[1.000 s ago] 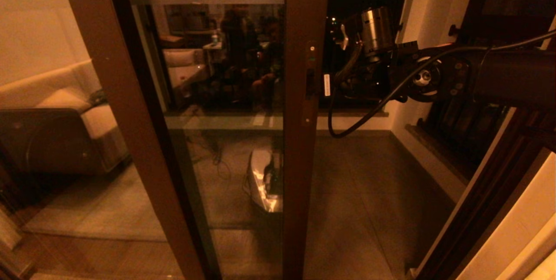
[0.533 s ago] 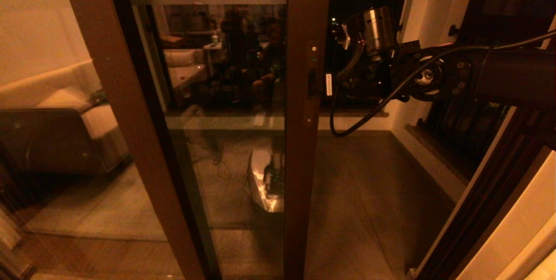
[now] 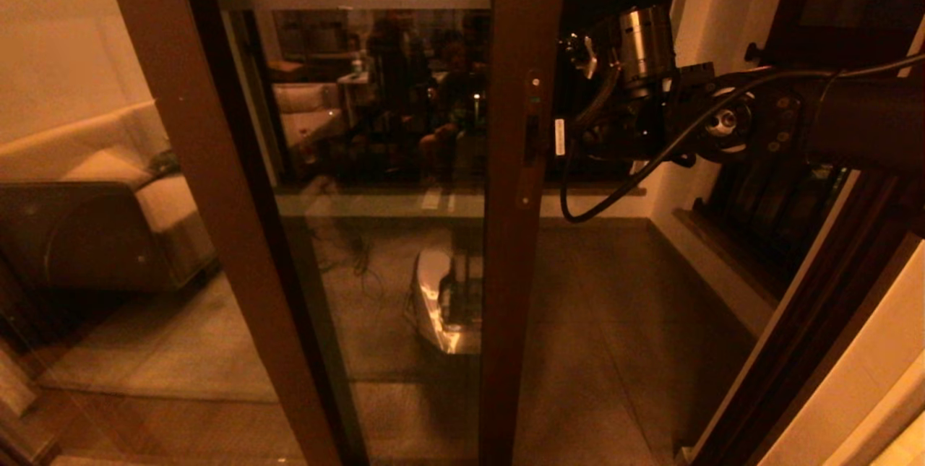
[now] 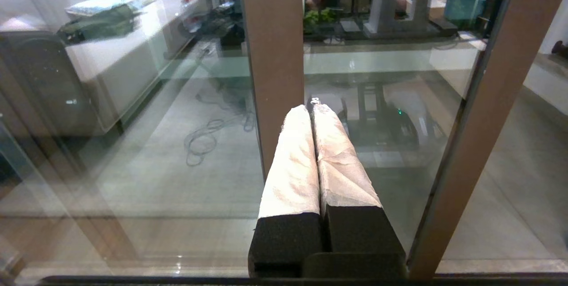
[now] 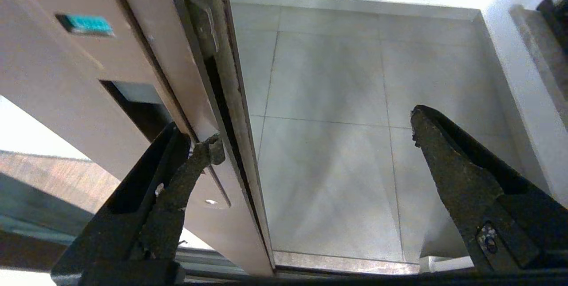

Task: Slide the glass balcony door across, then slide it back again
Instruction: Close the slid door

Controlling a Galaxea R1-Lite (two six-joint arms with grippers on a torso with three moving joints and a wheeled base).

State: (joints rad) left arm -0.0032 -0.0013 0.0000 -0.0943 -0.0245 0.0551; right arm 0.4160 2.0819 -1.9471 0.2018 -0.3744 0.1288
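Head view, left to right. At far left stands the unmoving brown-framed glass pane (image 3: 166,162), its stile slanting across a pale sofa (image 3: 108,184) seen through the glass. Beside it is the tall brown-framed glass balcony door (image 3: 376,162) with a frosted band along its top; its leading stile, carrying the narrow recessed handle slot (image 3: 532,134) with small screws above and below, now stands further right than one second ago, when it sat nearer the middle of the view. The gap of open doorway onto the grey tiled balcony floor (image 3: 621,321) is correspondingly narrower.

Right of the stile, the right gripper (image 3: 560,137) is raised to handle height at the door's edge; the arm, its silver cylindrical wrist motor (image 3: 643,40) and the looping black cable (image 3: 600,199) have all shifted rightward together with the door. In the right wrist view the right gripper (image 5: 310,139) is spread wide: one dark finger (image 5: 177,175) lies against the face of the stile at the handle slot (image 5: 133,104), the other finger (image 5: 448,162) hangs free over the floor tiles, well apart from the door.

The left gripper (image 4: 313,111) shows only in the left wrist view, its two white-wrapped fingers (image 4: 293,162) pressed together with nothing between them, pointing toward a brown frame member behind glass.

At far right a white wall (image 3: 838,394) and dark window frame (image 3: 809,307) border the balcony.
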